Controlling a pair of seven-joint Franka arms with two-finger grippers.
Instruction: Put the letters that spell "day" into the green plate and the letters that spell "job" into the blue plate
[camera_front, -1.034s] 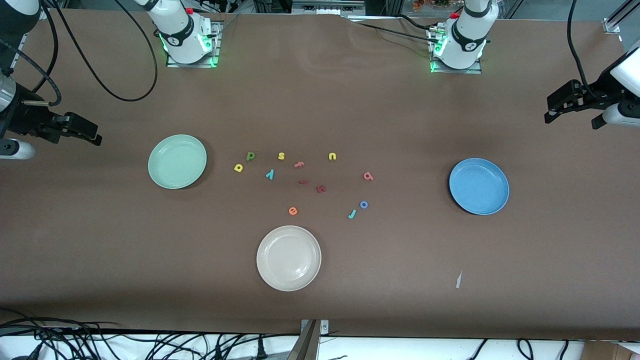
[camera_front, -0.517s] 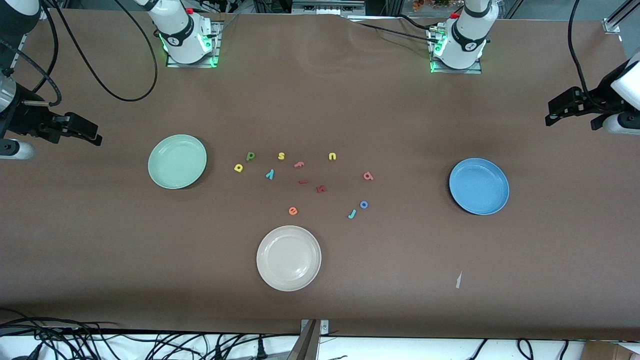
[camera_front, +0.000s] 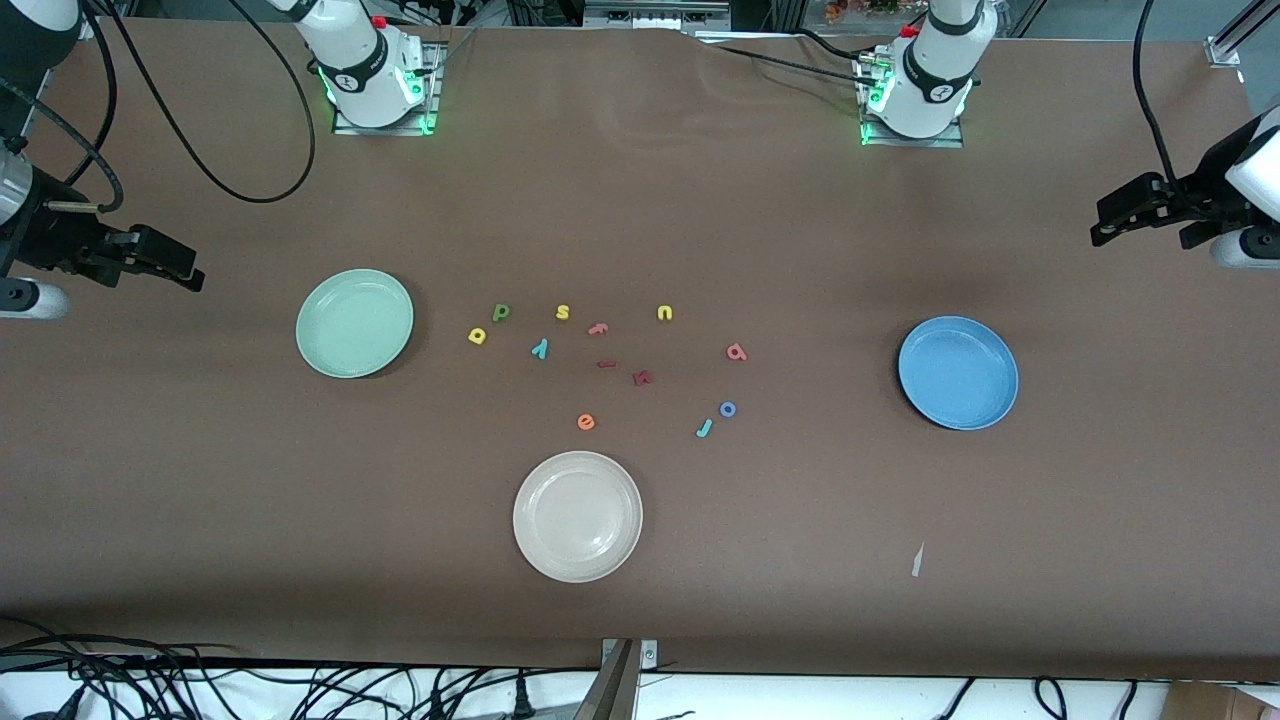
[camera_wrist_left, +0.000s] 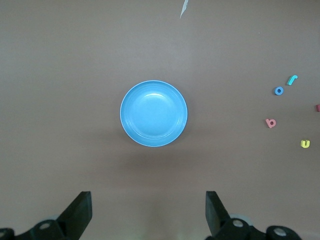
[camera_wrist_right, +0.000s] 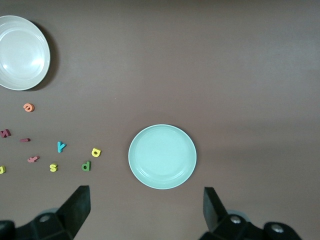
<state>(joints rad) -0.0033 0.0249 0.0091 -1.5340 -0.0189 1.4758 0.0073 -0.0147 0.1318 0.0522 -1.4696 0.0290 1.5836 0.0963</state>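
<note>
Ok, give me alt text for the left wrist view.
A blue plate, nothing in it, sits on the brown table below the open left gripper. Four small foam letters lie toward one edge.

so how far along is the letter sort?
Nothing done: green plate and blue plate are empty. Nothing in hand: left gripper and right gripper hang open at the table's ends. Left: all the letters.
</note>
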